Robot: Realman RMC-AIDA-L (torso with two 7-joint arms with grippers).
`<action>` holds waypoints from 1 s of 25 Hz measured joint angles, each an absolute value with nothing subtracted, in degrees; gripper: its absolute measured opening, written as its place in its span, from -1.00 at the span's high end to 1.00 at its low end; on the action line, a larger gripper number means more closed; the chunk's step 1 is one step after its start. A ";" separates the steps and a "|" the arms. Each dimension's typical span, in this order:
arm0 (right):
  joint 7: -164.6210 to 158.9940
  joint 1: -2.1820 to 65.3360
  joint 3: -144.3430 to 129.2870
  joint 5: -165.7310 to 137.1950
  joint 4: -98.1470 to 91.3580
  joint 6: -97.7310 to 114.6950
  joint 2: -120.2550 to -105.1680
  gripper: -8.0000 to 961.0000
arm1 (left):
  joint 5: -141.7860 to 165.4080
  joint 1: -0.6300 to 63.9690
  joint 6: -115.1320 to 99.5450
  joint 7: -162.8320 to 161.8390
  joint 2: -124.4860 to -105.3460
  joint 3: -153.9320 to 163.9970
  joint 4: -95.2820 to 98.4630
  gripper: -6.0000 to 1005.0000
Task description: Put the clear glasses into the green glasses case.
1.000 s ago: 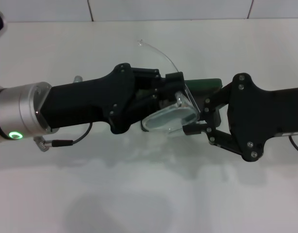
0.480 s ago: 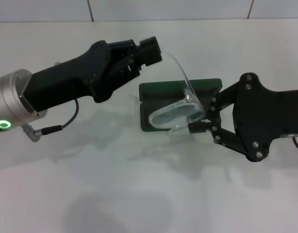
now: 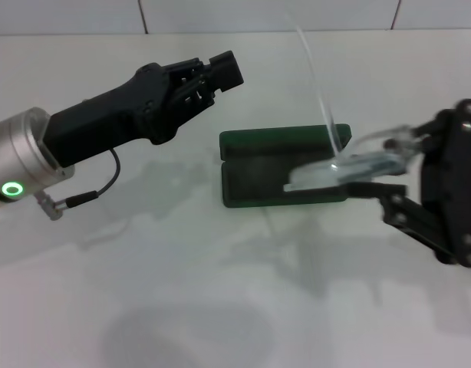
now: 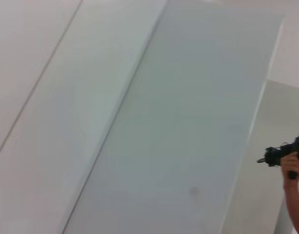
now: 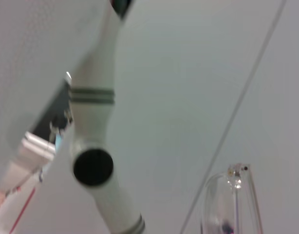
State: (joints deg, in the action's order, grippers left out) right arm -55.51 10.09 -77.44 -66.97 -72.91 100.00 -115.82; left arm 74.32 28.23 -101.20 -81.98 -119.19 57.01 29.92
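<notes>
Clear glasses (image 3: 350, 165) gripped by right pincer (image 3: 389, 165) | over green glasses case (image 3: 258, 184) | left pincer (image 3: 224, 69) state unclear

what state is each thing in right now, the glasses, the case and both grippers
clear glasses: held at the right gripper, lens lying flat over the case's right end, one temple arm sticking up
green glasses case: open, flat on the table, nothing fully inside
right gripper: at the case's right end, shut on the glasses
left gripper: raised above the table, behind and left of the case, holding nothing
</notes>
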 joint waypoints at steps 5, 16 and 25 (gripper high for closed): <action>-53.71 10.80 -77.07 -64.55 -70.81 103.55 -115.73 0.84 | 74.60 29.36 -100.07 -82.95 -119.18 57.14 29.32 0.72; -52.37 18.72 -79.88 -64.77 -59.30 103.21 -115.92 0.84 | 74.52 32.95 -100.95 -84.05 -119.55 59.90 27.85 0.72; -50.35 19.15 -78.59 -64.62 -55.62 101.20 -115.85 0.84 | 74.12 32.25 -105.01 -83.74 -119.56 59.48 27.75 0.72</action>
